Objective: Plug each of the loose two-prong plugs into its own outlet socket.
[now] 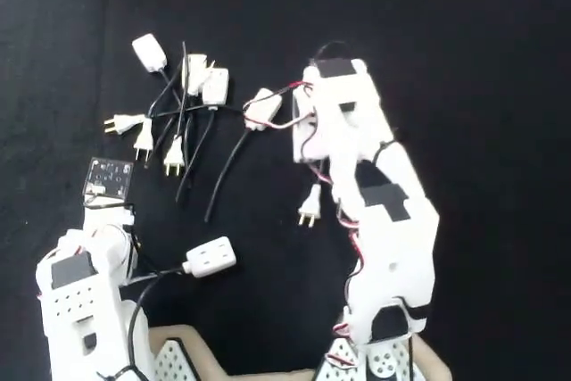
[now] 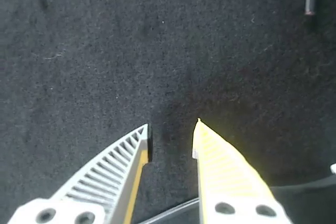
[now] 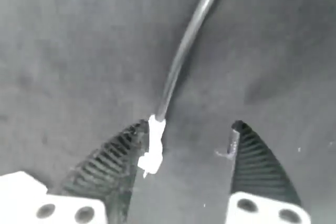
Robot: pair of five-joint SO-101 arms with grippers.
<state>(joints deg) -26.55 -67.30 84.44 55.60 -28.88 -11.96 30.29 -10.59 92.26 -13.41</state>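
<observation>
Both left fingers (image 2: pixel 215 166) and right fingers (image 3: pixel 257 161) spread; plug (image 3: pixel 152 148) lies lengthwise beside one right finger, cord (image 3: pixel 184 51) outward.

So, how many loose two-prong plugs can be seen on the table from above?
4. Outer plug, middle plug and inner plug lie together at the cable tangle's near side; a lone plug lies beside the right arm, which may hide more.

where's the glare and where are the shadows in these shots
High view: a white arm and outlet block glare against the black cloth. Left wrist view: shadow pools ahead of the left gripper. Right wrist view: the cable catches a bright streak.
</observation>
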